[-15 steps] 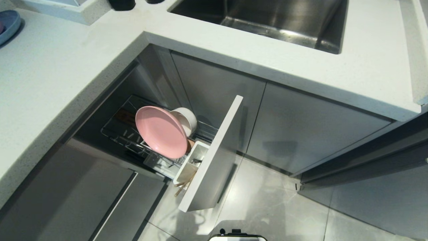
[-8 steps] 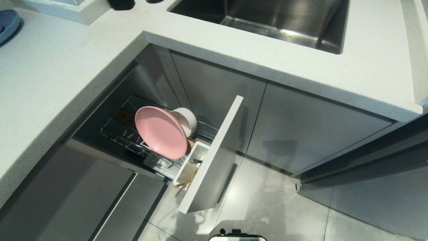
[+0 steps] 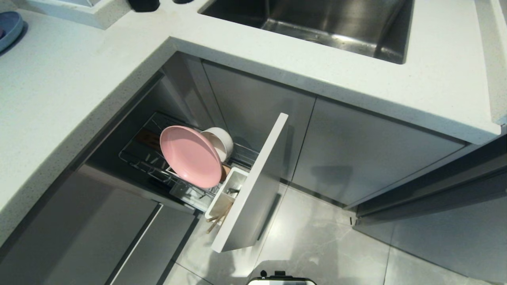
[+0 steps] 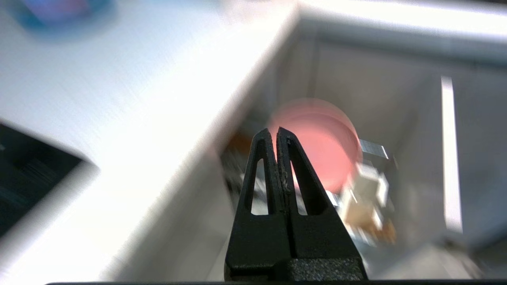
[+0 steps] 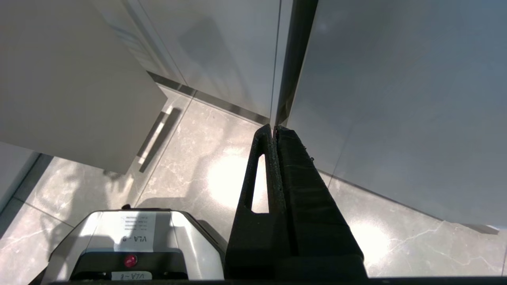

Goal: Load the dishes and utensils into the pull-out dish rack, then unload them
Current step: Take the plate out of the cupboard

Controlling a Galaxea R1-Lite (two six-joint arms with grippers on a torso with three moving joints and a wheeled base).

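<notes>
The pull-out dish rack [image 3: 136, 158] stands drawn out of the cabinet below the counter, its pale front panel [image 3: 253, 186] angled outward. A pink plate [image 3: 190, 156] stands on edge in the wires, with the cream-white bowl [image 3: 220, 140] right behind it. Light-wood chopsticks [image 3: 216, 221] stick out of the white utensil cup [image 3: 227, 192]; a grey spoon tip [image 3: 233, 190] shows inside it. My left gripper [image 4: 275, 132] is shut and empty, aimed at the plate [image 4: 321, 138] from a distance. My right gripper [image 5: 274, 128] is shut and empty, low over the floor. Neither arm shows in the head view.
A white counter [image 3: 59, 79] wraps over the cabinets, holding a steel sink [image 3: 324, 23] at the back and a blue plate [image 3: 10, 27] at the far left. Grey cabinet doors [image 3: 356, 150] flank the rack. My base [image 5: 134, 245] sits on the grey tiled floor [image 3: 317, 245].
The rack, the dishes and the utensils have kept still in the head view. Neither arm has come into that view.
</notes>
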